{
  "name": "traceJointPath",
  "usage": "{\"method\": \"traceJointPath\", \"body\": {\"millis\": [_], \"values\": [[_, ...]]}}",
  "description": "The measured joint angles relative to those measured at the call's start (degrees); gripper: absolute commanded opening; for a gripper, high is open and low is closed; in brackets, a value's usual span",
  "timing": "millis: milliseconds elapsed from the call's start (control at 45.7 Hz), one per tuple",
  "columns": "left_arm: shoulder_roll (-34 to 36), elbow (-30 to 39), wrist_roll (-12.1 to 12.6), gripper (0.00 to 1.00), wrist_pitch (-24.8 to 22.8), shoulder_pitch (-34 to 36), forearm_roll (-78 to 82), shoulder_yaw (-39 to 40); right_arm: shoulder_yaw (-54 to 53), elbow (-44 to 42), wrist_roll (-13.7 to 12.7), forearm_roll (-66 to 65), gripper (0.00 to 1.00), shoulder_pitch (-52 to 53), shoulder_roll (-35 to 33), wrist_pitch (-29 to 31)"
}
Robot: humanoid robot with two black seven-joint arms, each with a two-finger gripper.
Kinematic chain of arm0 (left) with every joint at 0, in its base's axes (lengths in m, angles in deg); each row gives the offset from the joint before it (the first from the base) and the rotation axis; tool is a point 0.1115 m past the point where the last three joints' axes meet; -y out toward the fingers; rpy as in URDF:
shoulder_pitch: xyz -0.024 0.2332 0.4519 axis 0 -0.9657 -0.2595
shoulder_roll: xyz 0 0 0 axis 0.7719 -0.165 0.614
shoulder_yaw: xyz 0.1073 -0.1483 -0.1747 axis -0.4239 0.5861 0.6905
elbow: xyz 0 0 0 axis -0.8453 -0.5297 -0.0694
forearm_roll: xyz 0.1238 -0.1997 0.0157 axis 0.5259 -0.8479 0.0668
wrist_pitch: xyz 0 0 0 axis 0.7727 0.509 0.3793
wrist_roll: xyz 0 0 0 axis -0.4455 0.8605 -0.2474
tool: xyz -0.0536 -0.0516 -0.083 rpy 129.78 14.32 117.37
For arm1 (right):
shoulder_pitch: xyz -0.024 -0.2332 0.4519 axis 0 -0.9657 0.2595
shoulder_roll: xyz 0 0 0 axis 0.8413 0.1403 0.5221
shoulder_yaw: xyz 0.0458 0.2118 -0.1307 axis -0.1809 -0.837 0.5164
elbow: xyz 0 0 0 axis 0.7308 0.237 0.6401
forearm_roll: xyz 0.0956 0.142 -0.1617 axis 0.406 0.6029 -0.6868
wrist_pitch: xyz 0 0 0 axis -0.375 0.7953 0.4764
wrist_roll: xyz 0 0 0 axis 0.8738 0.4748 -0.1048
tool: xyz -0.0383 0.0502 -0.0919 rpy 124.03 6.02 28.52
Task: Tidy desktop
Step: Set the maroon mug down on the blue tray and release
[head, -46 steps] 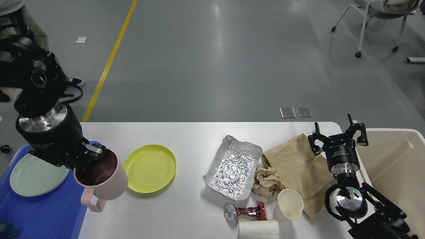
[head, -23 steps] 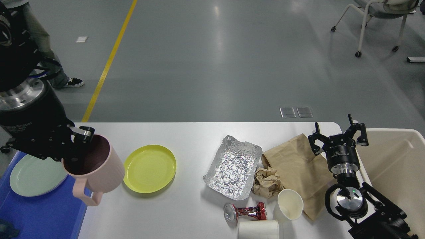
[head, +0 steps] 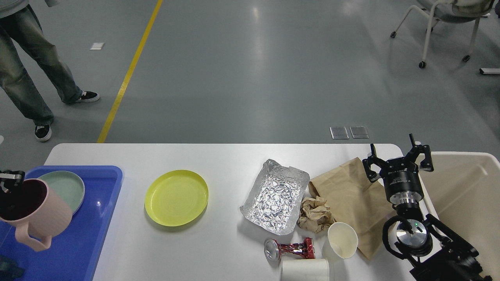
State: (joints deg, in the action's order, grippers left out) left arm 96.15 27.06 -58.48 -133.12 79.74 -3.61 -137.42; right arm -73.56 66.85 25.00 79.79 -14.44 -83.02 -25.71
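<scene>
White desktop (head: 226,156) with rounded corners, filling the lower half of the head view, grey floor beyond. At far left, blue tray (head: 105,195) on the desktop's left end, holding a pale green plate (head: 68,185). Over the tray, pink mug (head: 37,214) with dark inside, tilted, handle pointing down, pinched at its rim by the left gripper (head: 9,183) (mostly cut off by the frame edge, only one finger visible). Just right of the tray, yellow plate (head: 176,197) lying flat and empty. Right of centre, crinkled foil tray (head: 275,195); beside it a crumpled paper ball (head: 314,212) touching a flat brown paper bag (head: 351,195). Along the near edge, crushed red can (head: 289,249), white paper cup (head: 343,241) tipped with its mouth toward the camera, second white cup (head: 304,270) on its side. At right, right gripper (head: 398,160) over the bag's far corner, jaws spread wide, holding nothing. Beige bin (head: 461,187) past the desktop's right end. Standing person's legs (head: 27,74) at upper left, wheeled chair (head: 441,23) at upper right.
</scene>
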Motion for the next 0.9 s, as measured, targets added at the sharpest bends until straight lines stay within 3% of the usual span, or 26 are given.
{"method": "traceJointPath", "body": {"millis": [263, 394, 657, 897], "values": [[3.6, -14.5, -0.4, 0.00, 0.9, -26.0, 4.5, 17.4, 0.0, 0.0, 0.0, 0.0, 1.00, 0.0, 0.0, 0.0], [3.5, -19.5, -2.3, 0.00, 1.8, -35.2, 5.6, 23.1, 0.0, 0.0, 0.0, 0.0, 1.00, 0.0, 0.0, 0.0], [3.6, -22.8, -7.4, 0.00, 8.3, -41.8, 8.8, 24.8, 0.0, 0.0, 0.0, 0.0, 1.00, 0.0, 0.0, 0.0], [3.4, -22.5, -7.4, 0.00, 10.7, -44.0, 9.2, 26.2, 0.0, 0.0, 0.0, 0.0, 1.00, 0.0, 0.0, 0.0]]}}
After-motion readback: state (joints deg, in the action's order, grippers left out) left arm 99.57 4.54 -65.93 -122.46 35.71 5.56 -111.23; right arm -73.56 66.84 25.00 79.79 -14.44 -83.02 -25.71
